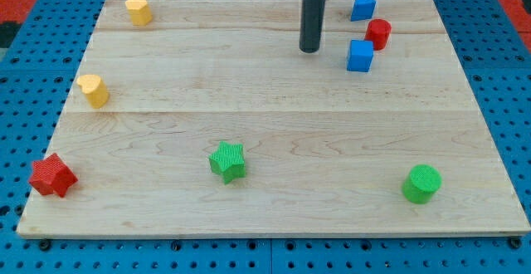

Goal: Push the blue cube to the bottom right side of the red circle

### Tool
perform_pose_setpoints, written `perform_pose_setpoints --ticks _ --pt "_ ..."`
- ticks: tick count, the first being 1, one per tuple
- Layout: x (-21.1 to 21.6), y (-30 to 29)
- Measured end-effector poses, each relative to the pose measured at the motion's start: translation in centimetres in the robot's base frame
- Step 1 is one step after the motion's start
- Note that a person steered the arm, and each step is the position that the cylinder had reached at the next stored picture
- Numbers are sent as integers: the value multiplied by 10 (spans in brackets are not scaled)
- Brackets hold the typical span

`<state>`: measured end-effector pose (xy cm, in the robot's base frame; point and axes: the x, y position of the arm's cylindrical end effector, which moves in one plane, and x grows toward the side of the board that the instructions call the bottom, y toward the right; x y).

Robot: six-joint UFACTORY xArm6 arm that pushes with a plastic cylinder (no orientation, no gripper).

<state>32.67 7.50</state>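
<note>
While my tip (310, 50) rests on the wooden worktop (274, 116) near the view's top, the blue cube (360, 56) stands a little to its right, near but not touching it. This cube sits just below and slightly left of the red circle (378, 34), a short red cylinder, and the two look very close or touching; I cannot tell which. The cube has nearly equal sides, so it has no clear long axis; it sits flat, and one of its vertical edges is turned a little toward the view's bottom left. A second blue block (362, 7), with a slanted top, stands above the red circle near the top edge of the worktop. The arm has no jaws, only the dark rod, so nothing is gripped. On the view's left are two yellow blocks, one (138, 12) at the top corner and one (94, 90) lower along the left edge. A red star (52, 176) lies at the bottom left corner, a green star (227, 161) sits near the bottom middle, and a green cylinder (421, 183) stands at the bottom right. No writing, label or brand can be read on any block or on the worktop.
</note>
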Motion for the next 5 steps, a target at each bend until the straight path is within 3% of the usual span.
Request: perform_pose_setpoints --ticks 2,3,5 --pt "25 55" --pt "43 51" --pt "24 83"
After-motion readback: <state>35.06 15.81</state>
